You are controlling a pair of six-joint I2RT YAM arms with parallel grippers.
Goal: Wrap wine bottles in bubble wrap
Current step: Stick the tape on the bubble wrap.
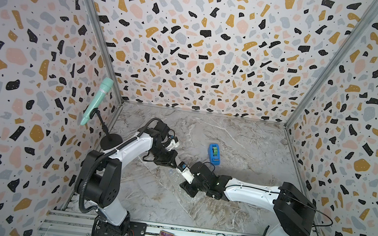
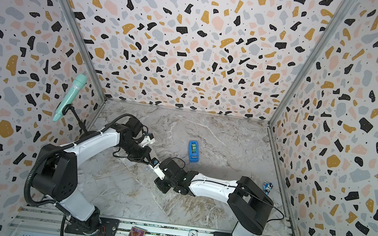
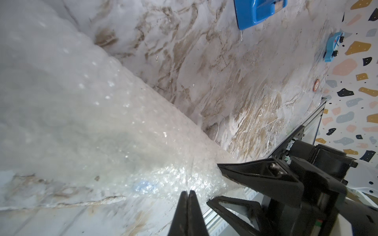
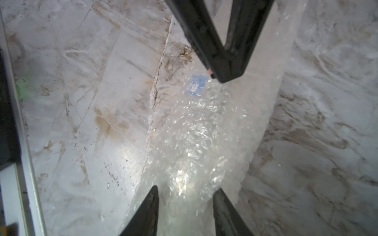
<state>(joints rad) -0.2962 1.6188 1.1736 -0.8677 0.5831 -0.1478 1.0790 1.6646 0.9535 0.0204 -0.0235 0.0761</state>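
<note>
Black fingertips (image 4: 151,206) flank a wrapped roll on the table.
Pressed shut, the left gripper (image 3: 187,193) touches its tips to the clear, glistening bubble wrap (image 4: 194,143) beside a small blue mark; the right gripper (image 4: 185,190) stands with jaws apart, straddling the roll's end. The slim clear bottle (image 4: 195,85) lies inside the wrap, only that blue mark showing through, on the veined marble tabletop (image 1: 242,141), near the blue tape dispenser (image 1: 213,154).
</note>
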